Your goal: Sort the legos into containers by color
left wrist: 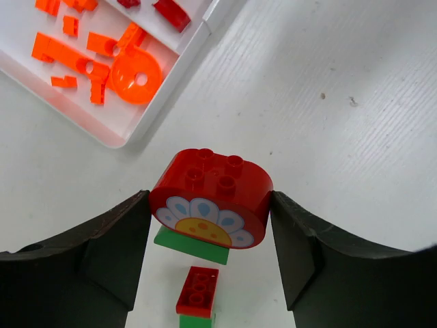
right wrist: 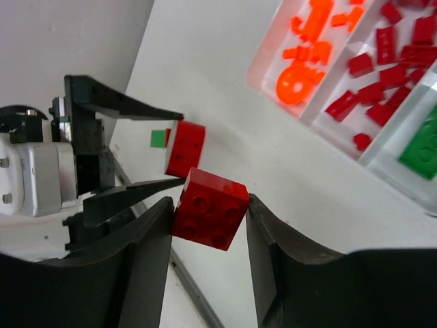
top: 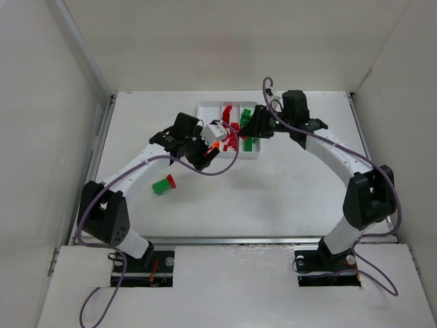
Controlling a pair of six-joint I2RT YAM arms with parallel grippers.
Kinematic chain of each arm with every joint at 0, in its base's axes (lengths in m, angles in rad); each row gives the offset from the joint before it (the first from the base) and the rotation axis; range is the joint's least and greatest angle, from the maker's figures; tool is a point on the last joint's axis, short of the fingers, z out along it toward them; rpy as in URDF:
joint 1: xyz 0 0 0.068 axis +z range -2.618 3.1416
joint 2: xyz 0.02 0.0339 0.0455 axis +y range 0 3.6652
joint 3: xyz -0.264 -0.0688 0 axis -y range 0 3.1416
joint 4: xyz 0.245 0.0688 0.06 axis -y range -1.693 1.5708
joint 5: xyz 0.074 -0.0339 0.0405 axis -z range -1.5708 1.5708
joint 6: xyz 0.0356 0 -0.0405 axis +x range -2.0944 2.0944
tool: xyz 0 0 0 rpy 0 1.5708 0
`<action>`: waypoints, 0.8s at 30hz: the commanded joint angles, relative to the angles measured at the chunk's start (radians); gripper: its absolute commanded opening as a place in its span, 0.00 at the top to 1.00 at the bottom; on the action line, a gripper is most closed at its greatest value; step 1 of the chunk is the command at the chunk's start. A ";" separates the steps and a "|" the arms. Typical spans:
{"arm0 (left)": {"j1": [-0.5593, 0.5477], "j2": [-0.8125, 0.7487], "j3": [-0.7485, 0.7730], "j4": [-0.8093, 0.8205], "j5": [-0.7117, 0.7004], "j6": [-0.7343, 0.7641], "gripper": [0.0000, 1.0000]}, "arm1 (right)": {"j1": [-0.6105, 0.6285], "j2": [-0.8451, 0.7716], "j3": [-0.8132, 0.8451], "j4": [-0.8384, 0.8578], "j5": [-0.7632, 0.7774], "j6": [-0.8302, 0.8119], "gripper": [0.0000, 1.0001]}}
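The white tray [top: 205, 108] sits at the back centre; its three compartments hold orange [left wrist: 130, 72], red [right wrist: 372, 82] and green legos [right wrist: 422, 147]. My left gripper [top: 210, 149] hovers at the tray's near left corner, shut on a red rounded brick with a flower print [left wrist: 218, 181]. My right gripper [top: 247, 126] is over the tray's right part, shut on a red square four-stud brick [right wrist: 210, 208]. A green and red lego [top: 164, 184] lies on the table to the left. The left wrist view shows a green brick [left wrist: 194, 246] and a red brick on green [left wrist: 198, 290] below the jaws.
White walls enclose the table on the left, back and right. A metal rail [top: 232, 239] runs along the near edge. Purple cables [top: 328, 140] trail along both arms. The left gripper's fingers [right wrist: 130, 106] show in the right wrist view, close beside my right jaws.
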 commanded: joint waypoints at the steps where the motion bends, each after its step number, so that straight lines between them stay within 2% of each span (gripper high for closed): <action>1: 0.022 -0.038 -0.002 0.026 -0.001 -0.005 1.00 | -0.006 0.041 0.080 0.066 0.038 -0.014 1.00; 7: 0.084 -0.026 0.073 0.013 0.117 -0.080 1.00 | 0.016 0.290 0.258 0.057 0.169 -0.072 0.97; 8: 0.106 -0.026 0.096 0.000 0.158 -0.109 1.00 | 0.016 0.354 0.314 0.057 0.189 -0.096 0.93; 9: 0.117 -0.016 0.096 -0.001 0.159 -0.123 1.00 | 0.025 0.385 0.342 0.057 0.199 -0.097 0.93; 12: 0.137 -0.016 0.120 -0.010 0.206 -0.157 1.00 | 0.025 0.486 0.436 0.057 0.221 -0.129 0.80; 16: 0.147 -0.006 0.149 -0.010 0.246 -0.188 1.00 | 0.025 0.546 0.500 0.031 0.221 -0.153 0.54; 17: 0.147 -0.006 0.159 -0.010 0.246 -0.197 1.00 | 0.025 0.558 0.514 0.022 0.221 -0.153 0.39; 19: 0.147 0.004 0.168 -0.010 0.255 -0.197 1.00 | 0.025 0.558 0.514 0.013 0.235 -0.173 0.20; 20: 0.147 0.004 0.168 -0.010 0.255 -0.197 1.00 | 0.025 0.558 0.514 0.012 0.235 -0.190 0.00; 24: 0.167 0.013 0.202 -0.010 0.306 -0.206 1.00 | 0.025 0.479 0.476 0.022 0.235 -0.273 0.00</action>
